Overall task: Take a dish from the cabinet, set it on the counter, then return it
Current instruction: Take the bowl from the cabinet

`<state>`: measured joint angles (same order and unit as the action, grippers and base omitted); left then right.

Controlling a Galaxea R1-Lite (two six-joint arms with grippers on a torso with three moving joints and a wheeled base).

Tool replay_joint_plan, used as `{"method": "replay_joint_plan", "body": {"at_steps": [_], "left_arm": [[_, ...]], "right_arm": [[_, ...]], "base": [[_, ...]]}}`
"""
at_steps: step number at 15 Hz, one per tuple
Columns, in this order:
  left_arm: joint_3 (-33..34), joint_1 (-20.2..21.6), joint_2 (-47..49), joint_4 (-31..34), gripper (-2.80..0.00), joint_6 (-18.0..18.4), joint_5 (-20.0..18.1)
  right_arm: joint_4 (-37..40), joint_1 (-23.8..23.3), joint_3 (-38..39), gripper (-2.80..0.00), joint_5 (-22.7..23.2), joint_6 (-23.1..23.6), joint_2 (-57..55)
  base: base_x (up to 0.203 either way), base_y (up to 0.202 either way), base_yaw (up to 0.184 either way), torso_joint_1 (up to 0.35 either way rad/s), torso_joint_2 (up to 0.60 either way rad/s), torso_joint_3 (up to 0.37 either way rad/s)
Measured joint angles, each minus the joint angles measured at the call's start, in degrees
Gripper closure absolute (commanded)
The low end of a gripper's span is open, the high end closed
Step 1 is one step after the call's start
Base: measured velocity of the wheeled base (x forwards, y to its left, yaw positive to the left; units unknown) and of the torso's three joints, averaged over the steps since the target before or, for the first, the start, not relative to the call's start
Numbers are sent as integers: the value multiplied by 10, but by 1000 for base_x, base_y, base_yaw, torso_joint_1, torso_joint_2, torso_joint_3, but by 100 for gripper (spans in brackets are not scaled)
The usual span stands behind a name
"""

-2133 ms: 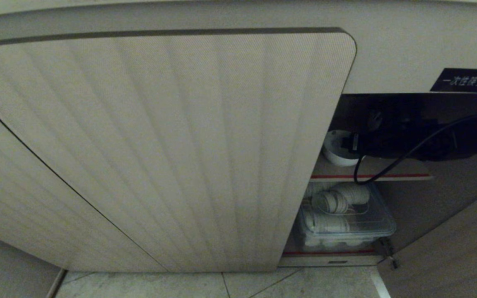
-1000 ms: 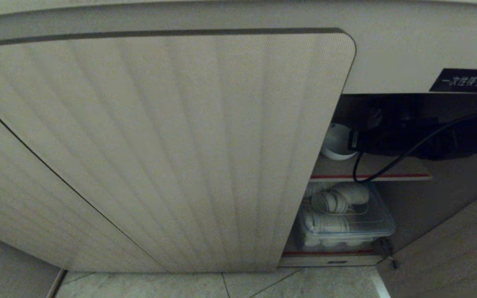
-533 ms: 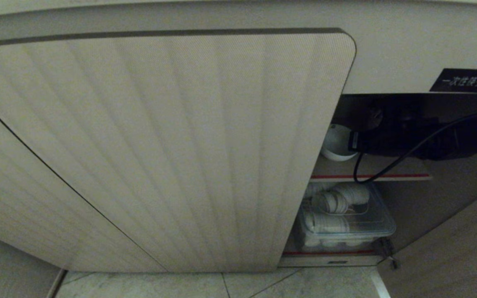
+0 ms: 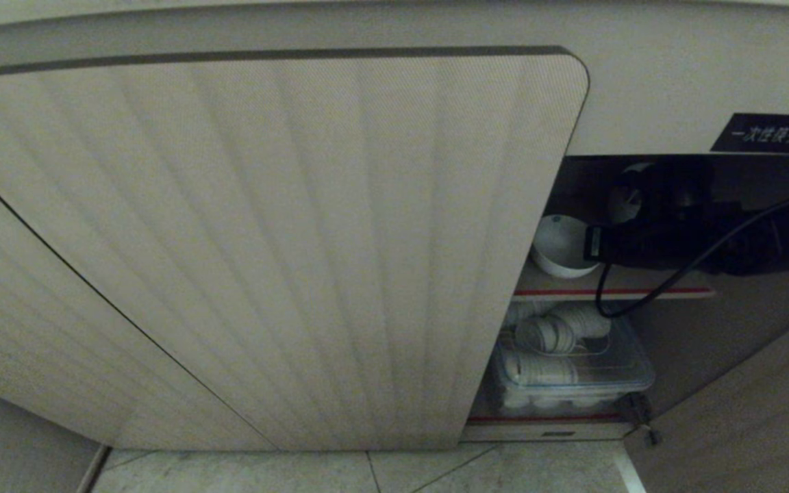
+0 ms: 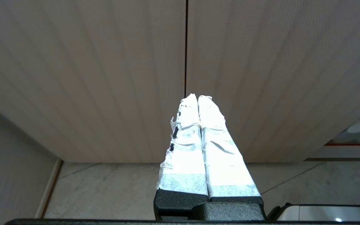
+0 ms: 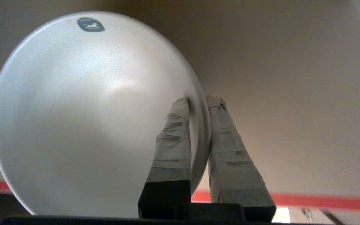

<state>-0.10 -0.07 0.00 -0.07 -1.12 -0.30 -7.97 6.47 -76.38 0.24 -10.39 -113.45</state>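
The left pincer (image 5: 197, 97) hangs nearest, its two tape-wrapped fingers pressed flat together with nothing between them, pointing at the finely ribbed beige door (image 4: 285, 239) of the cabinet (image 4: 641, 82) above a pale tiled floor (image 5: 105, 187).

Past that door's rounded corner the cabinet stands open on the right. On the bottom level sits a clear plastic tub (image 4: 631, 373) with rounded corners, holding stacked white bowls (image 4: 545, 335) lying on their sides. Above it runs a flat brown shelf (image 4: 668, 282) with a thin red front edge.

Over that shelf the right pincer (image 6: 198, 101), on a dark arm with a looping black cable (image 4: 648, 291), pinches the rim of the dish (image 6: 89, 109): one taped finger lies inside the wall, the other outside. The dish is a smooth, glossy white round bowl, tipped up on edge, with a small dark oval mark near its rim. It sits at the left end of the shelf, just behind the door's edge.

A small black label (image 4: 766, 133) with white characters is fixed to the smooth beige panel above the opening.
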Motion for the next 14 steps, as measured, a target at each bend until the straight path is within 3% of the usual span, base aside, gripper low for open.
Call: {"method": "replay_joint_plan", "body": {"at_steps": [14], "left_arm": [[0, 0, 0, 0, 0, 0, 0]], "right_arm": [[-8, 0, 94, 0, 0, 0, 72]], "base": [[0, 0, 0, 0, 0, 0]]}}
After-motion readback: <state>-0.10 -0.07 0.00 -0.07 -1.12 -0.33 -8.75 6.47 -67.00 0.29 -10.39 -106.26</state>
